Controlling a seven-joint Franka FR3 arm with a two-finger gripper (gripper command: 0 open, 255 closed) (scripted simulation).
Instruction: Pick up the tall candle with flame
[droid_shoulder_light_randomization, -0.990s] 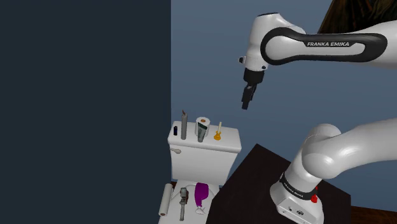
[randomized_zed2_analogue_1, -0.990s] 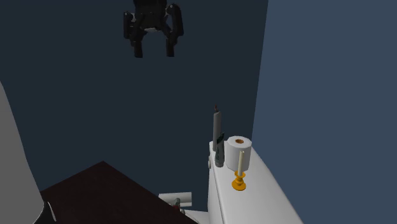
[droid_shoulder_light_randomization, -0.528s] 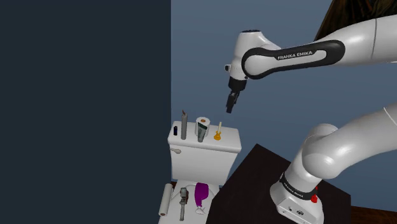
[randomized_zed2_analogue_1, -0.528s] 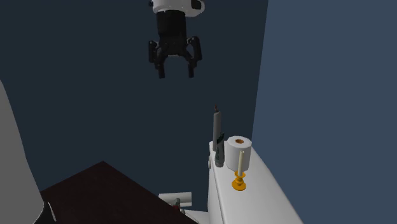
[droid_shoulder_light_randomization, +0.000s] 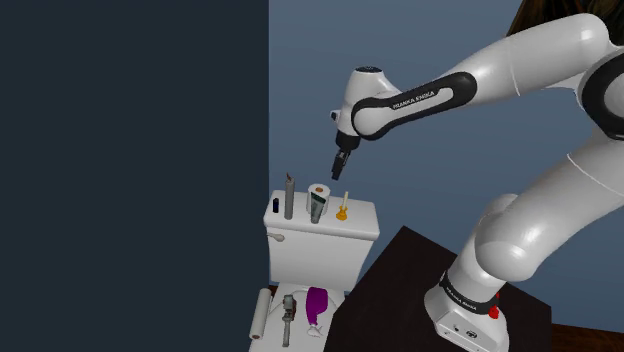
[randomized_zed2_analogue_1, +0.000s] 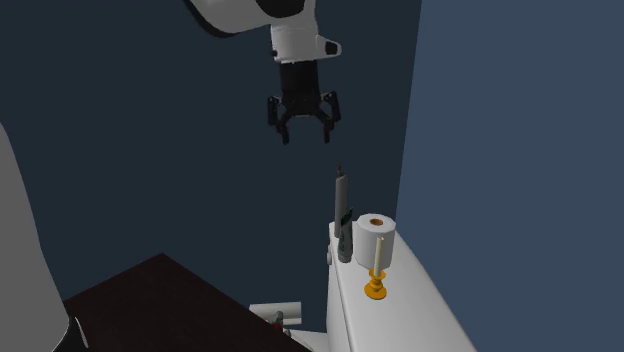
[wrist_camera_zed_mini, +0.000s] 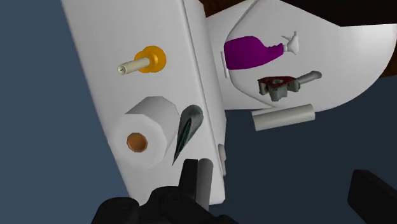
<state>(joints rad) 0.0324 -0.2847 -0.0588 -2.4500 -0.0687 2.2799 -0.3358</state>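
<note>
- One second back the tool (randomized_zed2_analogue_1: 303, 138) hung at the second exterior view's top left; half a second back it was lower and nearer the middle; it now sits lower again and further toward that view's right, above the things on the toilet tank
- Seen from the shoulder view, the tool (droid_shoulder_light_randomization: 340, 172) has swung toward that view's left and dropped a little, and the arm now stretches further out over the tank
- Both black fingers stand well apart, as in the earlier frames, with nothing between them; the tool touches nothing
- Nothing on the white tank lid (randomized_zed2_analogue_1: 410, 315) has shifted over that time
- The candle (randomized_zed2_analogue_1: 377, 258) is a tall grey stick standing upright without a holder
- From the wrist view the candle (wrist_camera_zed_mini: 133, 65) is partly hidden behind the gripper, its tip out of sight
- It stands on the tank lid toward the end at the shoulder view's left, near a white paper roll (wrist_camera_zed_mini: 146, 130) with an orange core but apart from it
- By the roll stand a dark pointed object (wrist_camera_zed_mini: 186, 130) and a pale cream stick in a small orange-gold holder
</note>
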